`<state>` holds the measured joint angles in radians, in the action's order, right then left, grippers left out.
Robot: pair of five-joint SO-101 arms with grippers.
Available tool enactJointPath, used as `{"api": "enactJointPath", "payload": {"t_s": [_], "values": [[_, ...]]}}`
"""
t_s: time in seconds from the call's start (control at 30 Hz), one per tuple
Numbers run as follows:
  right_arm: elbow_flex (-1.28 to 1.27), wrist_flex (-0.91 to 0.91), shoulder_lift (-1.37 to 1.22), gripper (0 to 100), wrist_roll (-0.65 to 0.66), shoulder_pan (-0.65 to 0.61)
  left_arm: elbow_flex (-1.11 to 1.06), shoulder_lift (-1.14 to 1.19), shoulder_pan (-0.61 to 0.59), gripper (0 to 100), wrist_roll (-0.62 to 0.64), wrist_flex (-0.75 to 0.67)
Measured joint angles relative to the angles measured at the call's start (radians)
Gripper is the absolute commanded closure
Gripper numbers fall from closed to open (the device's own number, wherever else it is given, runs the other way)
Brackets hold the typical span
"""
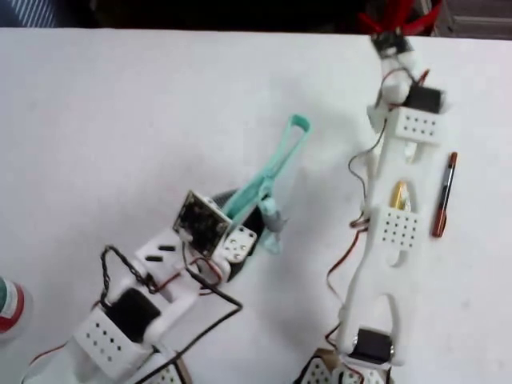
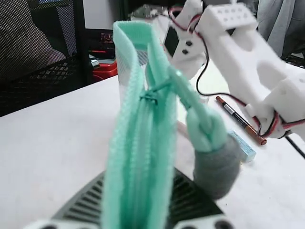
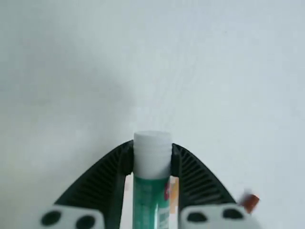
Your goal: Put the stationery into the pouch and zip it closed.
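My left gripper (image 1: 246, 222) is shut on a teal zip pouch (image 1: 272, 172) and holds it on its edge in the middle of the table. In the left wrist view the pouch (image 2: 138, 143) rises from between the jaws, its zip pull with a grey tab (image 2: 217, 167) hanging beside it. My right gripper (image 3: 151, 160) is shut on a glue stick (image 3: 151, 191) with a white cap and green body, out over bare table near the far edge (image 1: 392, 44). A red-brown pen (image 1: 444, 196) lies right of the right arm. A pale blue eraser (image 2: 240, 145) lies by the pen (image 2: 238, 119).
The right arm (image 1: 396, 216) stretches from the near edge to the far edge, just right of the pouch. A round red, white and green object (image 1: 6, 306) sits at the left edge. The table's left half and far middle are open white surface.
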<state>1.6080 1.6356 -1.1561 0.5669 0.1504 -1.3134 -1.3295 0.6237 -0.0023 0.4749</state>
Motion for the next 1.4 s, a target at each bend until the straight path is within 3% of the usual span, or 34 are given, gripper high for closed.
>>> {"api": "enactJointPath", "payload": {"t_s": [0.37, 0.53, 0.8, 1.07, 1.3, 1.4], "values": [[-0.092, 0.094, 0.534, 98.1, -0.164, 0.006, 0.000, 0.000, 0.000, 98, -0.002, 0.000], [-0.454, 0.094, 0.942, 98.1, -0.163, -0.037, 0.000, 0.000, 0.000, 98, -0.002, 0.000], [-1.051, 0.046, 1.597, 98.1, -0.199, -0.293, 0.000, 0.000, 0.000, 98, -0.002, 0.000], [-1.516, -0.336, 1.815, 98.1, -0.419, -0.454, -0.017, -0.015, 0.031, 98, -0.002, -0.003], [-1.929, -0.876, 1.949, 98.1, -0.443, -0.539, -0.017, -0.015, 0.041, 98, -0.003, -0.003], [-2.016, -0.996, 1.950, 98.1, -0.443, -0.534, -0.017, -0.015, 0.041, 98, -0.003, -0.003]]}}
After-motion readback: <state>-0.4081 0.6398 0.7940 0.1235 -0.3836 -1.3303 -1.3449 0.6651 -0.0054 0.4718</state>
